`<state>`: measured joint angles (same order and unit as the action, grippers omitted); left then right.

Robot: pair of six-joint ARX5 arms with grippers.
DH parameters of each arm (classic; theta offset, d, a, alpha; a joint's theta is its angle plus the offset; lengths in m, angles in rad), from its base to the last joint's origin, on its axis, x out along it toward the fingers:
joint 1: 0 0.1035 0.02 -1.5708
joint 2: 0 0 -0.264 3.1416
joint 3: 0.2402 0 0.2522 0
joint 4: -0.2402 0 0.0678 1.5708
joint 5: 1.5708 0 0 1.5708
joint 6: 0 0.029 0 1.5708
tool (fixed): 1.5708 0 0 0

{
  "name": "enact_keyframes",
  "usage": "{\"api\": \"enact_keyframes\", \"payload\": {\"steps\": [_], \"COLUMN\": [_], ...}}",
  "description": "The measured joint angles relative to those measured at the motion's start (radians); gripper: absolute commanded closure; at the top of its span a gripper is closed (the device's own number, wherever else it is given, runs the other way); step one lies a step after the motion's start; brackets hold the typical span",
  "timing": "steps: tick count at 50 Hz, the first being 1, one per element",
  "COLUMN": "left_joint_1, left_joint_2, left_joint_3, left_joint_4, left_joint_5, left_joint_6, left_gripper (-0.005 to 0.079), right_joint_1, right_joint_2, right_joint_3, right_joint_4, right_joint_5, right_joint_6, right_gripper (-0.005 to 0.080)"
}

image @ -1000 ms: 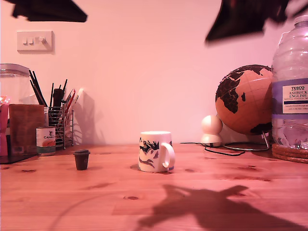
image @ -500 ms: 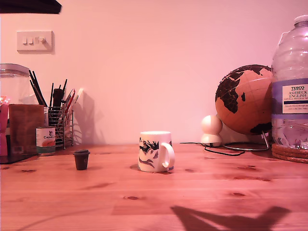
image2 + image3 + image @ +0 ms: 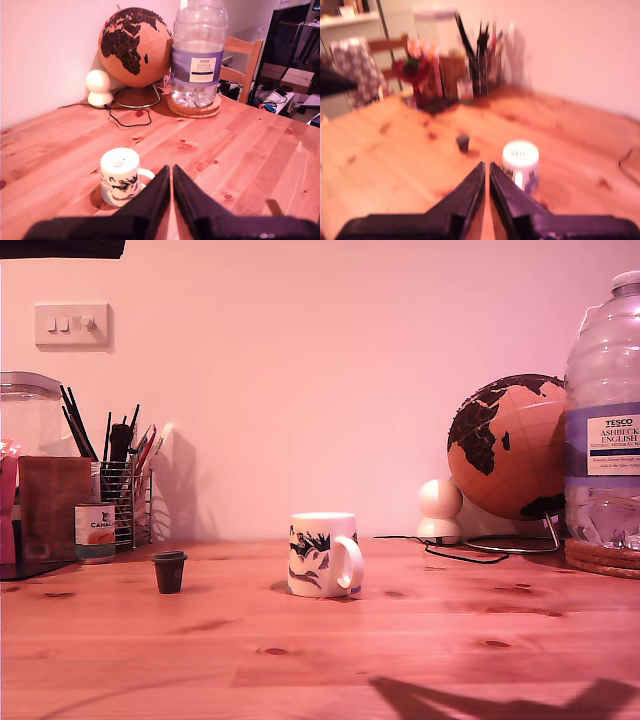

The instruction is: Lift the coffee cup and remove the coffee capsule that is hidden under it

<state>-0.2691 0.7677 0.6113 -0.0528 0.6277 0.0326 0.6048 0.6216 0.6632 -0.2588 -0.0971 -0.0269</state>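
Our first gripper [image 3: 171, 172] and our second gripper [image 3: 486, 168] both hang above the table [image 3: 420, 650] with jaws pressed together, holding nothing. Below them the coffee cup [image 3: 322, 554] sits mouth-down – the coffee capsule [image 3: 169, 571] stands uncovered, well apart from it.

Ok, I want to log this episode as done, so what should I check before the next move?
1. Capsule out from under the mug: ok, it stands in the open, apart from the mug, toward the exterior view's left.
2. Mug down on the table: ok, apparently base up.
3. My first gripper empty: ok, shut on nothing.
4. My second gripper empty: ok, shut on nothing.
5. Grippers clear of both things: ok, both above the table.
6. Nothing else under the mug: cannot tell.
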Motion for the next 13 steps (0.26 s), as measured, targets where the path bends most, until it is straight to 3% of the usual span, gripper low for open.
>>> {"api": "enact_keyframes", "payload": {"steps": [13], "left_joint_1": [0.0], "left_joint_2": [0.0], "left_joint_3": [0.0], "left_joint_4": [-0.008], "left_joint_5": [0.0], "left_joint_6": [0.0], "left_gripper": [0.0764], "right_joint_1": [0.0], "right_joint_2": [0.0], "right_joint_3": [0.0], "right_joint_4": [-0.127], "right_joint_5": [0.0], "right_joint_6": [0.0], "right_gripper": [0.0764]}}
